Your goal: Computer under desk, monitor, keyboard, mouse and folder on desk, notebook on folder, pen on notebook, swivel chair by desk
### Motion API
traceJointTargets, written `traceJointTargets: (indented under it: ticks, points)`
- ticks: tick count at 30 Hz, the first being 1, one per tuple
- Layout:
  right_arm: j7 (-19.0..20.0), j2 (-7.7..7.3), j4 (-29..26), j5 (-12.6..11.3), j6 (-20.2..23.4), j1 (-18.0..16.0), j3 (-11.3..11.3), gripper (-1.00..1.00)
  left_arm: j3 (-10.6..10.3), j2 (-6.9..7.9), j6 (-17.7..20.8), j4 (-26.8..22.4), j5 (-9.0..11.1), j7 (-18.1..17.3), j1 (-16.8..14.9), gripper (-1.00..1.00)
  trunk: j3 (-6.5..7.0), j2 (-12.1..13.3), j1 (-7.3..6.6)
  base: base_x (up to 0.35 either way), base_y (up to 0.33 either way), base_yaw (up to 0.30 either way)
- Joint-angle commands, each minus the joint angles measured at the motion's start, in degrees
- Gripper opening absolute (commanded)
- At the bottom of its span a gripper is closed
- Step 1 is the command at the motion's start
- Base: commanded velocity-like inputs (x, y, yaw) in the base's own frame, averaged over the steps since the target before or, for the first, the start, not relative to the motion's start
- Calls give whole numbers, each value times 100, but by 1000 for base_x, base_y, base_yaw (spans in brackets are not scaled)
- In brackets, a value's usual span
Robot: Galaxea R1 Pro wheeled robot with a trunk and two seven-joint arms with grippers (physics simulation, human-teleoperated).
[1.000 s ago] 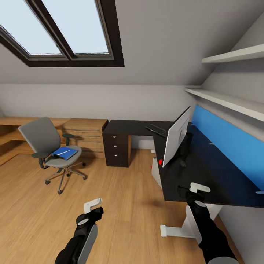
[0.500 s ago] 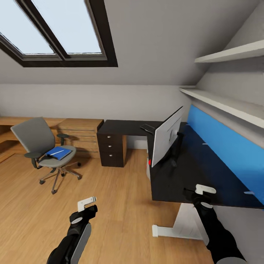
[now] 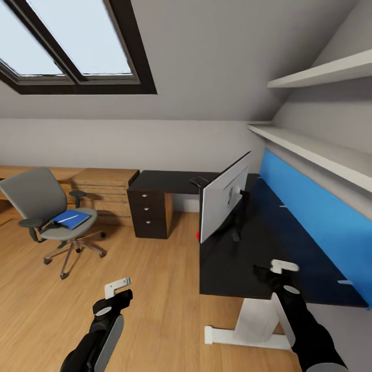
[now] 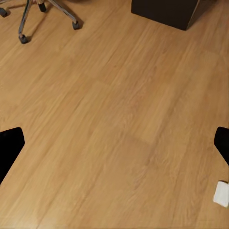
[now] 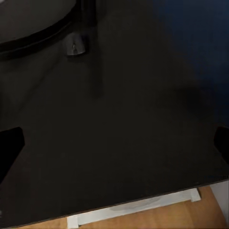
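I have both arms low in front of me and nothing in either. My left end effector (image 3: 118, 289) hangs over the bare wood floor (image 4: 114, 124), its fingers spread wide and empty in the wrist view. My right end effector (image 3: 276, 269) hovers over the near end of the black tabletop (image 3: 243, 258), also wide and empty.

Ahead of my right end effector, the monitor (image 3: 223, 202) stands on the tabletop. Its panel edge, thin stem and small foot show in the far left part of the right wrist view, and I see no mouse there. The mouse should be small, light and smooth. I judge it will slip unless I pinch it across its narrow sides. The keyboard (image 3: 199, 181) lies further off, beyond the monitor, near the tabletop's corner. It is long and stiff, so I would grip it mid-length across the short edge to stop it swinging.

Far off ahead and outward of my left end effector, the swivel chair (image 3: 49, 212) stands well apart from the tabletop. On its seat lies a blue flat item (image 3: 69, 219) with the pen (image 3: 67, 218) across it. I take the blue item for the folder or notebook. It should be thin and somewhat floppy, best taken at an overhanging edge. The pen is likely to roll.
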Motion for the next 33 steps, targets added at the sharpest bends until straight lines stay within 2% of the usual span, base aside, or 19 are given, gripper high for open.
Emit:
traceJointTargets:
  ticks: [1,2,5,7,10,17,22,28,33]
  points:
    - [69,-3,-8,-62,57,-4,9,100,-6,19,20,-9,53,46,-5,100,-13,-13,7,312,-25,0]
    - [441,-63,-8,-69,359,-4,-3,100,5,92,23,-9,64,41,-4,100,-13,-13,7,307,-4,0]
    - [766,-154,-7,-84,607,-4,-19,100,41,145,25,-9,65,46,-5,100,-13,-13,7,262,-2,0]
    - [1152,-209,-4,-93,863,-4,-35,100,148,178,26,-11,68,45,-5,100,-13,-13,7,209,-1,0]
    - [1472,-245,-1,-97,1075,-4,-45,100,275,193,26,-15,72,41,-5,100,-13,-13,7,178,0,0]
    - [1685,-257,-23,-86,1192,-4,-38,100,410,202,36,-48,74,43,-6,100,-13,-13,7,71,0,0]
    - [1724,-250,-74,-83,1171,-4,-29,100,646,203,58,-296,74,46,-7,100,-13,-13,7,7,0,0]
    - [1712,-241,-77,-64,1158,-4,0,100,657,196,62,-339,74,45,-5,100,-15,-13,7,39,-152,84]
    - [1711,-233,-34,28,886,-4,12,100,654,194,63,-394,74,45,-4,100,-28,-13,7,47,-253,241]
